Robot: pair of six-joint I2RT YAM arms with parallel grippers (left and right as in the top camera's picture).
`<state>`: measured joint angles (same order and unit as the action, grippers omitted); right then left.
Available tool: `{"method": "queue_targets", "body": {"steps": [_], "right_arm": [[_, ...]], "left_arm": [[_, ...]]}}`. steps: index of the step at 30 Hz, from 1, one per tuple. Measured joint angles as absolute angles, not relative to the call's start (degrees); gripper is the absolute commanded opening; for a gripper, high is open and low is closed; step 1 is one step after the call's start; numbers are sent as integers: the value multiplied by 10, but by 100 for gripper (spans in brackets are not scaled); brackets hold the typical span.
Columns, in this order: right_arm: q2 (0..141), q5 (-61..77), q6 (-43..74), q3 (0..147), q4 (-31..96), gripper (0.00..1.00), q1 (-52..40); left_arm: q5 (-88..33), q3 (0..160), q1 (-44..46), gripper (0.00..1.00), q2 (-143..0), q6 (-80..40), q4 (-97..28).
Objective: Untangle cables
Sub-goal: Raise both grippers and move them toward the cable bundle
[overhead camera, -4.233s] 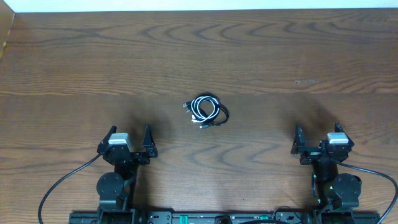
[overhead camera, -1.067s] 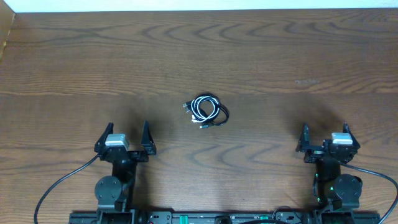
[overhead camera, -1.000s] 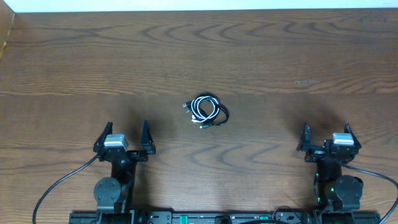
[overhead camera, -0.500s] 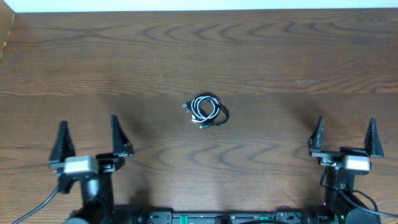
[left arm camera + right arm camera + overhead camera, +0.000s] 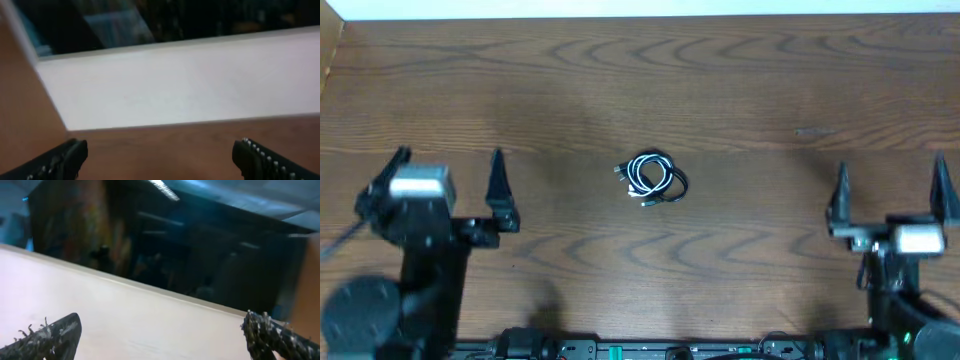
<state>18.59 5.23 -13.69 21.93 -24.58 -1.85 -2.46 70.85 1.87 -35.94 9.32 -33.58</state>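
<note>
The cables (image 5: 652,179) lie in one small tangled coil, black and white cords with small plugs, at the middle of the wooden table (image 5: 740,90) in the overhead view. My left gripper (image 5: 448,172) is open and empty, raised at the left, well apart from the coil. My right gripper (image 5: 888,185) is open and empty, raised at the right, also well apart. The left wrist view shows its two open fingertips (image 5: 160,152) over the far table edge and a white wall. The right wrist view shows its open fingertips (image 5: 160,330) against a white wall. The cables are out of both wrist views.
A white wall strip (image 5: 640,8) runs along the table's far edge. A lighter wooden panel (image 5: 328,50) stands at the far left corner. The arm bases (image 5: 640,350) and their thick black cords sit along the near edge.
Both arms have risen from their low rest poses and swung forward and outward, grippers open wide. The cable coil has not moved.
</note>
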Motion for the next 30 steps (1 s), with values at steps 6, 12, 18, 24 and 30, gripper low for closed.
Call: {"method": "queue_targets", "body": {"steps": [6, 12, 18, 24, 30], "right_arm": [[350, 144, -118, 396, -69, 99, -18], [449, 241, -91, 594, 294, 99, -18], [470, 275, -84, 647, 392, 99, -18], [472, 281, -83, 648, 397, 99, -18], [476, 275, -77, 649, 397, 59, -18]], "left_arm": [[-84, 836, 19, 98, -475, 93, -389], [-105, 851, 19, 98, -535, 93, -379], [-109, 851, 19, 98, -580, 91, -304], [-116, 851, 19, 98, -591, 51, -295], [-141, 852, 19, 28, -612, -9, -401]]}}
